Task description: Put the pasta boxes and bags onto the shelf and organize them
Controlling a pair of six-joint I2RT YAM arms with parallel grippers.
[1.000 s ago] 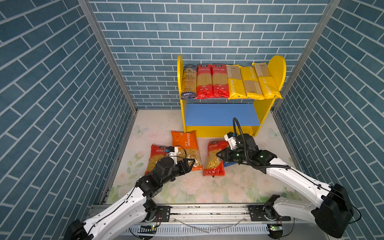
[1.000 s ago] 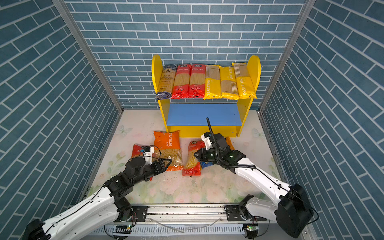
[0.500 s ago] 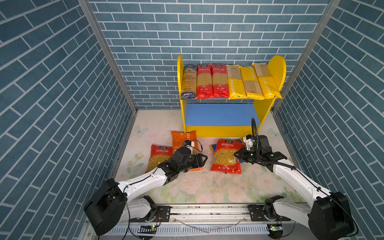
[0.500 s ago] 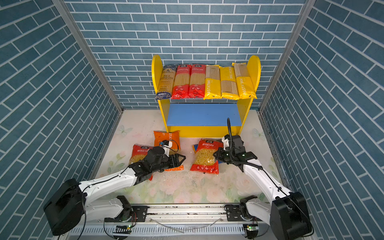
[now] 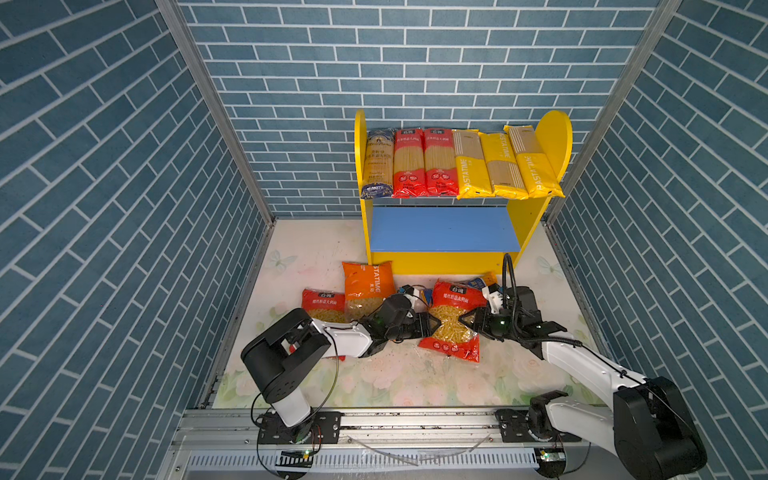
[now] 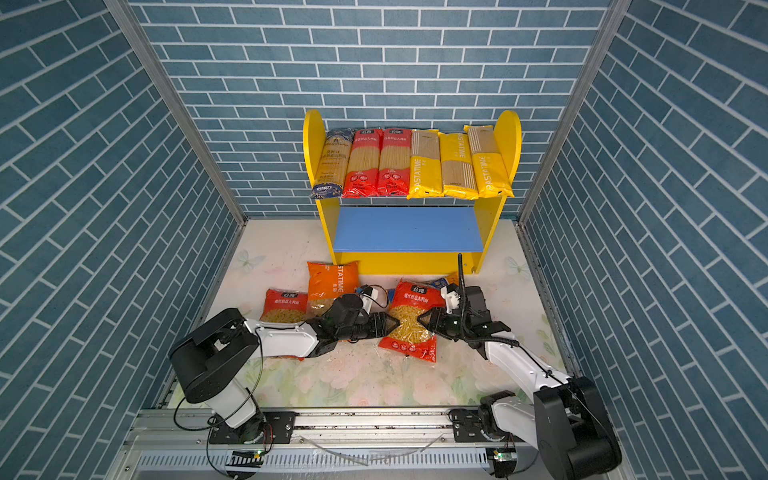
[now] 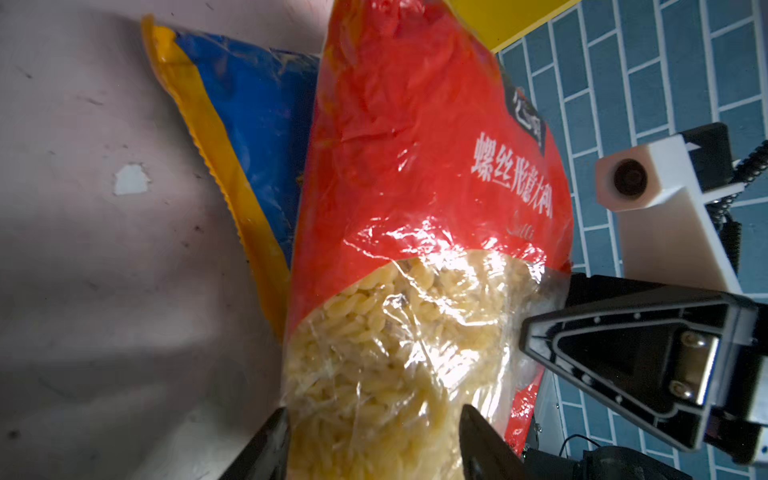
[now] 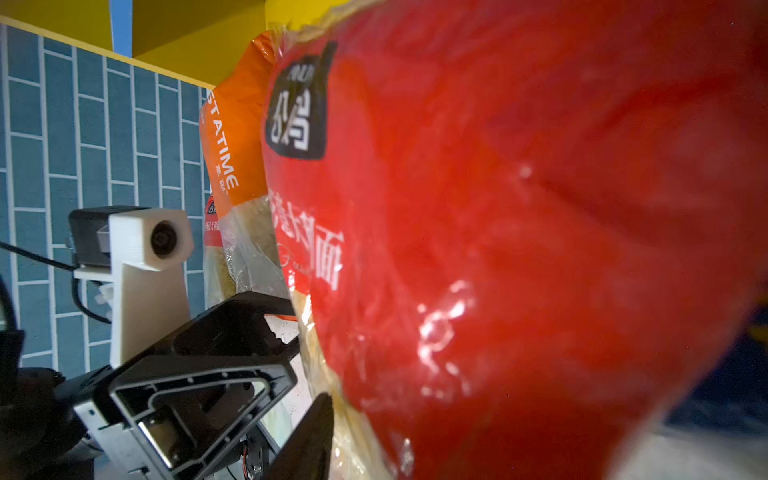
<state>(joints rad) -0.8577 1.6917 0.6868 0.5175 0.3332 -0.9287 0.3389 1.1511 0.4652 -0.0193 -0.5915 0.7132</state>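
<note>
Red pasta bag (image 5: 451,324) lies on the flowered floor (image 5: 415,374), near of the shelf (image 5: 552,137) and apart from it, label end far and clear pasta-filled end near. Its far right corner overlaps the blue-and-yellow bag (image 5: 478,282). The left arm stretches low from its base at the near left, forearm almost level, wrist pointing right. The left pincer (image 5: 432,324) meets the bag's left edge. In the left wrist view that pincer (image 7: 370,440) is part open at the bag's clear part, with a finger on either side and the pasta between them. The right arm reaches from the near right base toward the left and far, wrist pointing left, so the right pincer (image 5: 465,320) faces the left one across the bag, its tip at the bag's right edge. In the right wrist view only one of its fingers (image 8: 307,436) shows, lying alongside the bag (image 8: 498,208), which hides the other. I cannot tell whether this pincer is apart or clamped. Left of the bag the orange bag (image 5: 368,282) lies flat, and left of that is a second red bag (image 5: 324,303), partly under the left arm. On the shelf's upper level six spaghetti packs (image 5: 457,162) lie side by side. The blue lower board (image 5: 440,228) is bare.
</note>
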